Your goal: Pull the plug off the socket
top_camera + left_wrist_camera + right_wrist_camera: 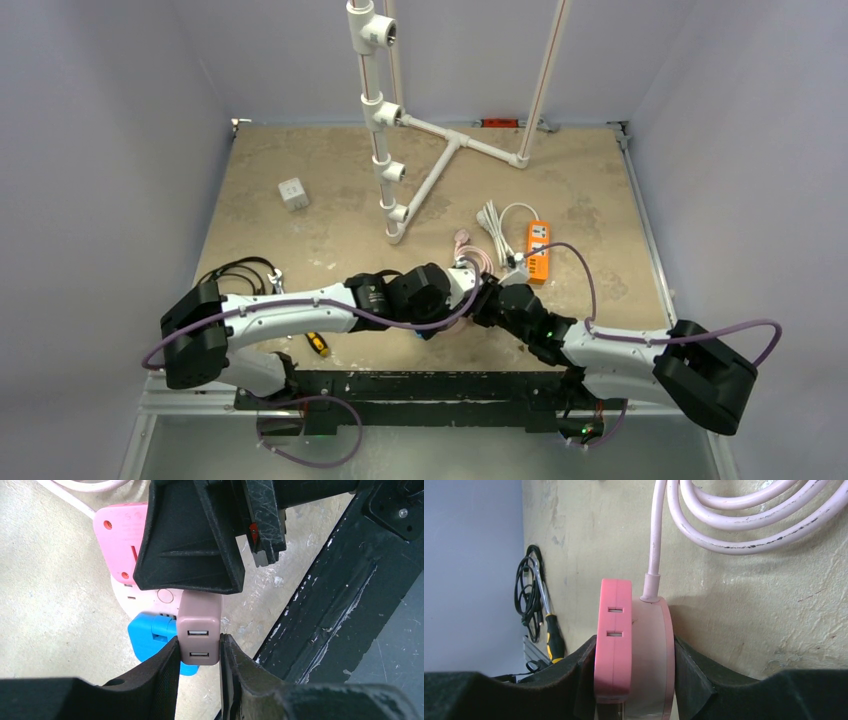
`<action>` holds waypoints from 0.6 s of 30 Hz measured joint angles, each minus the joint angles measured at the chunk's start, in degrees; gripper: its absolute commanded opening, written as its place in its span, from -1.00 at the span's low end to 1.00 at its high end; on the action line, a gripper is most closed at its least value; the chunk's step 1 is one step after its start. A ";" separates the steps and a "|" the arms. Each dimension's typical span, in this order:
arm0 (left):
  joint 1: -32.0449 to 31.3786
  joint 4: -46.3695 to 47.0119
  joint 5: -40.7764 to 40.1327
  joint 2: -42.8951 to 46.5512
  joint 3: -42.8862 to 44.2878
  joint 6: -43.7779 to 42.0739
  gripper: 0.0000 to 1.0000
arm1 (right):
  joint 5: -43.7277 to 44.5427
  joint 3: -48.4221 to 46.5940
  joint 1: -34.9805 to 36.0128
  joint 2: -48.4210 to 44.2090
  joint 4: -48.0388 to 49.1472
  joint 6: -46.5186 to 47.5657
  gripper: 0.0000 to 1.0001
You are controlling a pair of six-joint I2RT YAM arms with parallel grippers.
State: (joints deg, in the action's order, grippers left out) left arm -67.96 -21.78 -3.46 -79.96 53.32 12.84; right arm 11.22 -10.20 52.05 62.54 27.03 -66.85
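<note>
— Left end effector?
— Closed narrow on the plug, low in the middle of the left wrist view. One black finger pressed against each side of that dusty-pink block, two flat-pin outlet slots facing the camera.

— And the plug itself?
— Butted against the pale body of the socket, not pulled free. Pins hidden, so impossible to tell how deep. Just to its left, touching it, a blue plug on the same pink strip.

— Right end effector?
— Clamped on the socket across its thickness, bottom middle of the right wrist view. Bright pink face on the left, paler base on the right, a black finger tight against each. Jaws spread only to that width.

— Anything else around?
— Pale pink cord out of the socket's top edge, looped across the upper right. At the left edge, by the wall, a screwdriver with a yellow-and-black handle beside a coil of black cable.

— From above?
— Both arms meeting near the centre of the frame, low over the desk. Orange power strip just to the right of them. White adapter well apart in the upper left. White pipe frame standing at top centre.
</note>
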 measured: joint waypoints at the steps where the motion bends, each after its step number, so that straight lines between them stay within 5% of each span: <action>1: 0.09 -0.17 0.02 0.00 0.09 -0.07 -1.00 | 0.00 -0.07 0.00 0.09 0.04 0.00 -1.00; 11: 9.75 -0.61 15.28 0.09 0.59 -1.11 -1.00 | 0.02 -0.46 -0.26 0.09 1.11 -0.20 -1.00; 18: 10.51 -0.90 16.57 0.46 0.59 -2.64 -1.00 | -0.17 -0.55 -0.33 0.83 2.32 -0.22 -1.00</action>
State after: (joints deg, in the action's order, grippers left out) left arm -57.45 -22.68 13.10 -79.50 53.91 10.20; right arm 11.05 -10.74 51.72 63.37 29.34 -67.07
